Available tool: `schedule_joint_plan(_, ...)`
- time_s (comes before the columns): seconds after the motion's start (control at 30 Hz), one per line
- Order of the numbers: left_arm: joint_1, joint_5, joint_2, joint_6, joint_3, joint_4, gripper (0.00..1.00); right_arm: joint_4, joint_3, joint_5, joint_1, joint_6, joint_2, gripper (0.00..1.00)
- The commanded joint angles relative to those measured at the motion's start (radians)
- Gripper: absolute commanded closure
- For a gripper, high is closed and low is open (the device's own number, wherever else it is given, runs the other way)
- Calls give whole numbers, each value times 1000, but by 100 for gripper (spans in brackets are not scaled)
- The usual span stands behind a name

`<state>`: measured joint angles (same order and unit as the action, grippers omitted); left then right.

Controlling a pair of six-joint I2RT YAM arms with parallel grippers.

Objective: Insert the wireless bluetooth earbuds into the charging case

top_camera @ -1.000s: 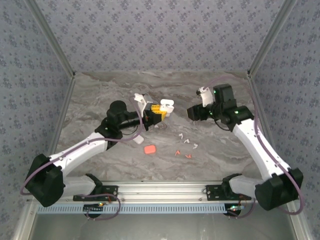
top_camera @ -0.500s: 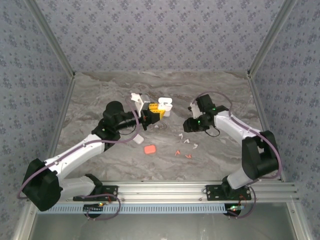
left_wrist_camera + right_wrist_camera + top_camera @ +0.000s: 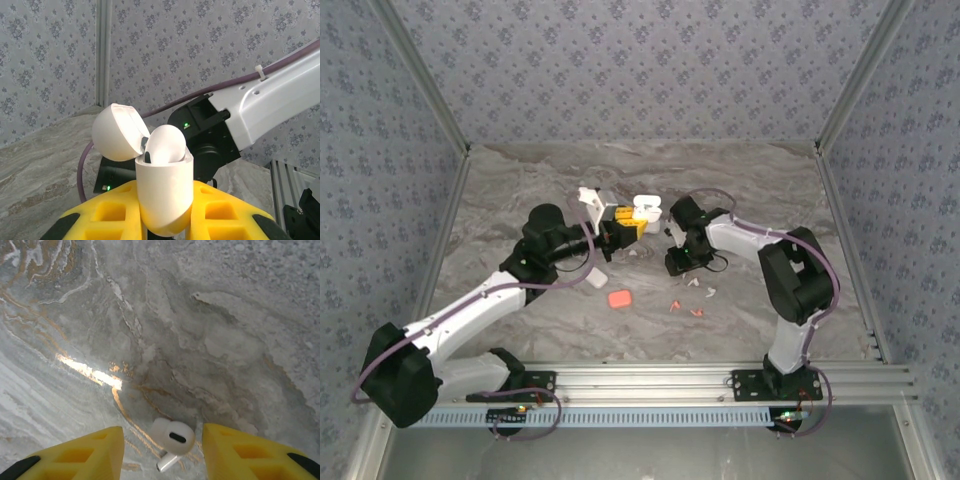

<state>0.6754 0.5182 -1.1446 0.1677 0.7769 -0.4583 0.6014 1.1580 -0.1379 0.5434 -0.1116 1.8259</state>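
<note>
Over the grey marbled table [image 3: 520, 190], the spread right gripper [image 3: 162, 442] straddled a white stemmed earbud [image 3: 171, 436] for pickup while the left gripper [image 3: 165, 222] clamped the open white pebble-shaped case [image 3: 164, 182] upright to receive it.

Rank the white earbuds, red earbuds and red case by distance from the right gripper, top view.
1. White earbuds, just beside the right gripper, on its right.
2. Red earbuds, toward the arm bases.
3. Red case, farther left.

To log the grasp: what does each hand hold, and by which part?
Left hand holds the open charging case by its lower body. Right hand holds nothing.
</note>
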Motion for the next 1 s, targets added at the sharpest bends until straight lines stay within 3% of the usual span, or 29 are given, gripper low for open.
schedule_joint_plan(0.0,4,-17,35,-22,-7,4,100,47,25,42,15,20,36,53)
schedule_joint_plan(0.97,4,-28,31,-31,-3,20,100,106,56,100,43,56,64,67)
